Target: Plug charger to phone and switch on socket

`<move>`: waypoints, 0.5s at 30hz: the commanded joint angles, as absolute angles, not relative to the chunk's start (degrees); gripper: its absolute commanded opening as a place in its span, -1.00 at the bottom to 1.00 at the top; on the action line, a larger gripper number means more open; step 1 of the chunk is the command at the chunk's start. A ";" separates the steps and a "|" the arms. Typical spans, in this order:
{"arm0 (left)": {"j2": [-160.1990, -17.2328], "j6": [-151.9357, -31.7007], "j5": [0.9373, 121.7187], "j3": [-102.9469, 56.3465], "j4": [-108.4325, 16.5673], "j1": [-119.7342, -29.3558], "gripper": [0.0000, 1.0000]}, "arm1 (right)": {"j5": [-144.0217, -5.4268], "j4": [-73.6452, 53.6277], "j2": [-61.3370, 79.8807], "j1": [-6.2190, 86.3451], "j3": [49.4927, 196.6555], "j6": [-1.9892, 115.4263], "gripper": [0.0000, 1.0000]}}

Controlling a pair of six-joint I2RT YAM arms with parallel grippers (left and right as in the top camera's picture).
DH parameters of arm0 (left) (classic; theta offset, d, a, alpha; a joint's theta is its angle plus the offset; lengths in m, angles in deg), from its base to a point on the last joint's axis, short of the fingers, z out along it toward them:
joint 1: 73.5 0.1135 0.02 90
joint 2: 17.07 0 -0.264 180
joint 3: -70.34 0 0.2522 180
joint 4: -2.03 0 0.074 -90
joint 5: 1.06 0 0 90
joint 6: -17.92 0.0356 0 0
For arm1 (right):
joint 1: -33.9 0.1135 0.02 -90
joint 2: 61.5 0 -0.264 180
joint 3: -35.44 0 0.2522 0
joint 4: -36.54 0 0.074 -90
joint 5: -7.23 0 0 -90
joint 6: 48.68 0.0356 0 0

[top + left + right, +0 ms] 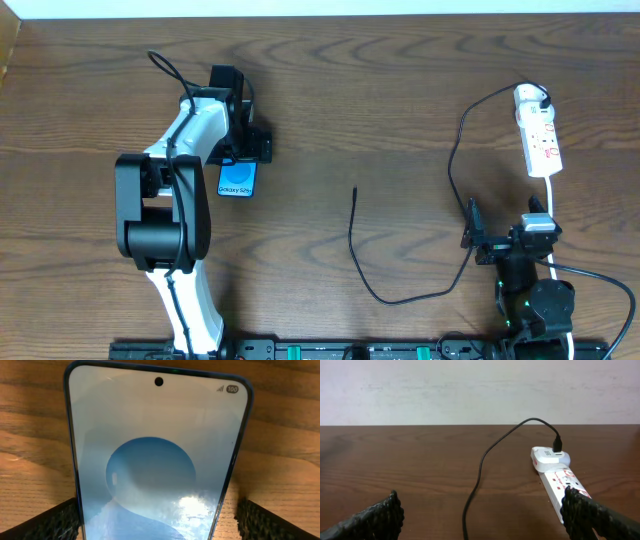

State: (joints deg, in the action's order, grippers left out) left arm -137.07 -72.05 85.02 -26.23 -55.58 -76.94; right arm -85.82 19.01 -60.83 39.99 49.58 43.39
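Phone [237,180]: slim smartphone, dark-blue frame, lying flat on table [400,80], screen up and lit; left-wrist view [155,460] shows pale blue-white wallpaper w/ blue disc, camera hole at top centre, "100" mark in corner; overhead shows only its "Galaxy S25+" end.
Charger [352,230]: thin black cable; free straight tip rests on the wood approx. mid-table, well apart from phone, unplugged; cable loops toward front edge, then rises to a white adapter [549,456].
Socket [540,140]: white elongated strip w/ red marks, right side; adapter seated at its far end; switch pos. not discernible.
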 commanded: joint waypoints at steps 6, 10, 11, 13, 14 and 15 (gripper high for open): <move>-139.13 -71.66 85.55 -23.34 -59.25 -77.07 0.96 | -86.28 18.88 -61.21 40.27 49.51 42.51 0.99; -139.13 -71.63 85.55 -23.34 -59.12 -77.07 0.96 | -86.28 18.88 -61.21 40.27 49.51 42.51 0.98; -139.13 -71.63 85.55 -23.34 -58.90 -77.07 0.95 | -86.28 18.88 -61.21 40.27 49.51 42.51 0.98; -139.13 -71.59 85.55 -23.37 -58.12 -77.07 0.96 | -86.28 18.88 -61.21 40.27 49.51 42.51 0.98; -139.13 -71.41 85.55 -23.37 -57.59 -77.07 0.95 | -86.28 18.85 -61.21 40.27 49.51 42.51 0.98; -139.13 -71.17 85.55 -23.34 -57.11 -77.07 0.96 | -86.28 18.85 -61.21 40.27 49.51 42.51 0.98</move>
